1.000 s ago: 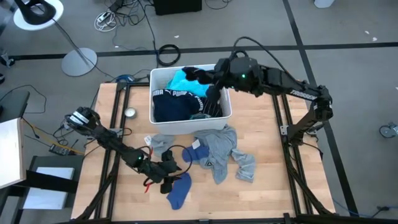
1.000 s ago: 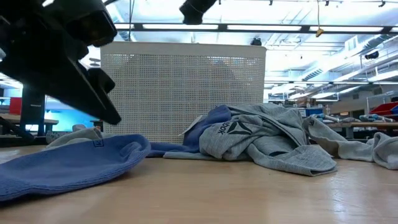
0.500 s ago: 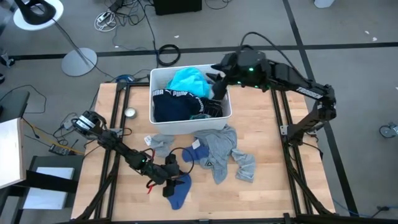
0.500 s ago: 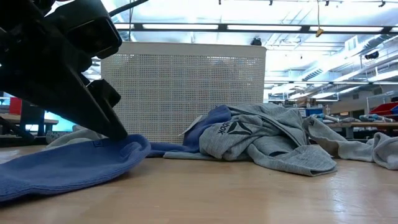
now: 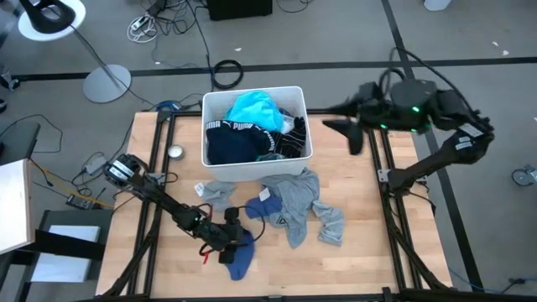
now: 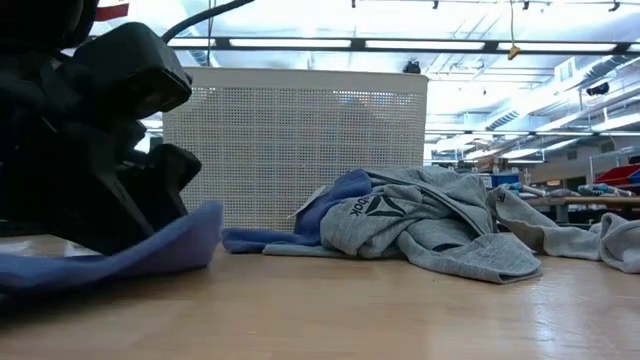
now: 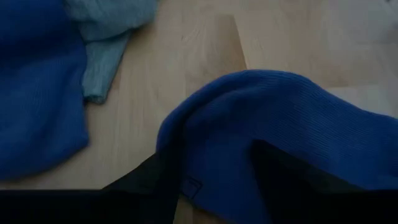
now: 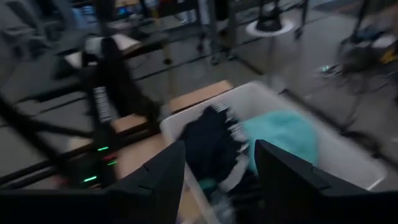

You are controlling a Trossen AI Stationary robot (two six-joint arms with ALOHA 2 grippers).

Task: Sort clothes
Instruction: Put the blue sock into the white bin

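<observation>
A blue sock (image 5: 241, 258) lies flat on the wood near the table's front left. My left gripper (image 5: 232, 238) stands open and low over its far end, and in the left wrist view the sock (image 7: 273, 124) bulges up between the fingers. A grey top (image 5: 300, 205), a blue piece (image 5: 262, 210) and a pale sock (image 5: 214, 193) lie in a heap before the white bin (image 5: 216, 164). The bin holds a turquoise tee (image 5: 254, 107), a navy piece (image 5: 233, 138) and a dark striped top (image 5: 289, 138). My right gripper (image 5: 337, 117) hangs open and empty beyond the bin's right wall. My left gripper comes down on the blue sock's far end from above, slanting toward the table's right. Its open fingers (image 7: 146, 180) stand on either side of a raised fold (image 7: 217, 143). The sock's edge (image 6: 195, 230) curls up against the gripper; the rest lies on the table.
The bin's perforated wall (image 6: 300, 140) stands behind the grey top (image 6: 430, 225) in the low view. A small round metal thing (image 5: 174, 152) lies left of the bin. Bare wood (image 5: 344, 268) stretches along the front right.
My right gripper has let a dark garment fall into the bin's right side, opened, and swung from over the bin toward the table's right edge. My left gripper has sunk onto the blue sock, whose near edge has bunched up against it.
</observation>
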